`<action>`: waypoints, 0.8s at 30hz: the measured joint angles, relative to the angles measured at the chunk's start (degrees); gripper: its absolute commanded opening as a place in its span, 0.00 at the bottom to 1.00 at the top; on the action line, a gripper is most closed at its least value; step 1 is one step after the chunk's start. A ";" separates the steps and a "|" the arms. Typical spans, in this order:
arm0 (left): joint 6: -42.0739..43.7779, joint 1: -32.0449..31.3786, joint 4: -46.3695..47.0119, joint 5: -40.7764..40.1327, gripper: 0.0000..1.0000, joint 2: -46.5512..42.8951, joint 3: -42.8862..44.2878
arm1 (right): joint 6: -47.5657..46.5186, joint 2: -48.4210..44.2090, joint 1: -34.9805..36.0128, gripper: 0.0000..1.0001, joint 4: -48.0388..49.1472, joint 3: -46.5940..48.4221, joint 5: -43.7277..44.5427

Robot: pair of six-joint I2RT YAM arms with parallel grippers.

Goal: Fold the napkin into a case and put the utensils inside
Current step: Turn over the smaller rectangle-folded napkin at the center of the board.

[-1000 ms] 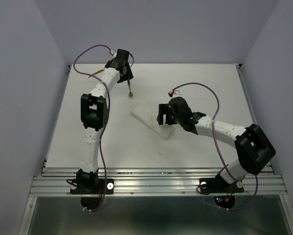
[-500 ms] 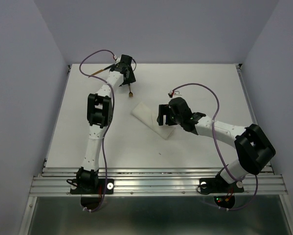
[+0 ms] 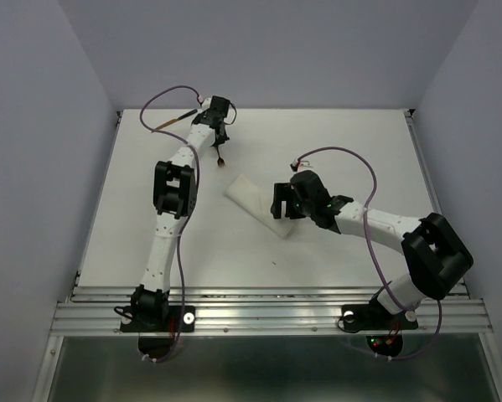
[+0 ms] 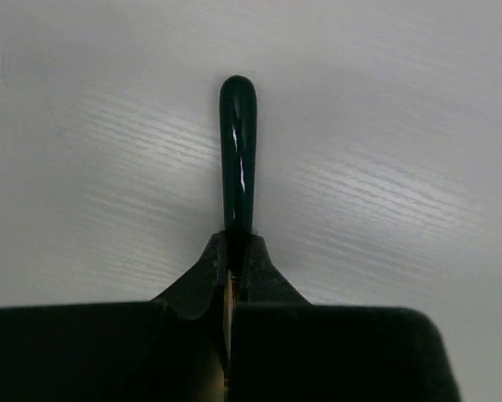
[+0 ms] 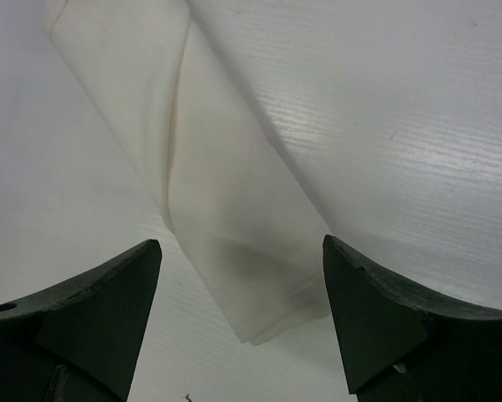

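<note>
No text, label, brand, number or sign was legible in any view. The napkin (image 5: 225, 193), the utensil (image 4: 238, 151), the surface (image 3: 359, 142), the left gripper (image 4: 234, 251) and the right gripper (image 5: 242, 251) bore no readable marking.

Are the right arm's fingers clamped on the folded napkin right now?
No, the right fingers stand wide apart, and the end of the folded napkin lies in the gap between them, clear of both.
</note>
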 measured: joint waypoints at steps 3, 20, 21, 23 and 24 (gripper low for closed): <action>-1.07 0.35 2.34 0.04 0.00 -2.93 -5.62 | -0.28 -0.92 0.00 0.83 -0.02 -0.33 -0.31; -15.98 -3.63 6.95 -2.54 0.00 -38.95 -62.73 | -5.60 -6.40 0.00 0.84 3.61 -0.33 0.31; -16.96 -4.13 7.52 -2.32 0.00 -40.06 -64.74 | -5.73 -6.62 0.00 0.84 4.02 -0.31 0.46; -19.02 -6.73 8.09 -1.49 0.07 -43.32 -68.98 | -5.73 -6.73 0.00 0.86 4.79 -0.31 0.76; -19.87 -8.11 8.20 -1.01 0.11 -44.24 -70.07 | -5.73 -6.71 0.00 0.86 4.83 -0.31 0.85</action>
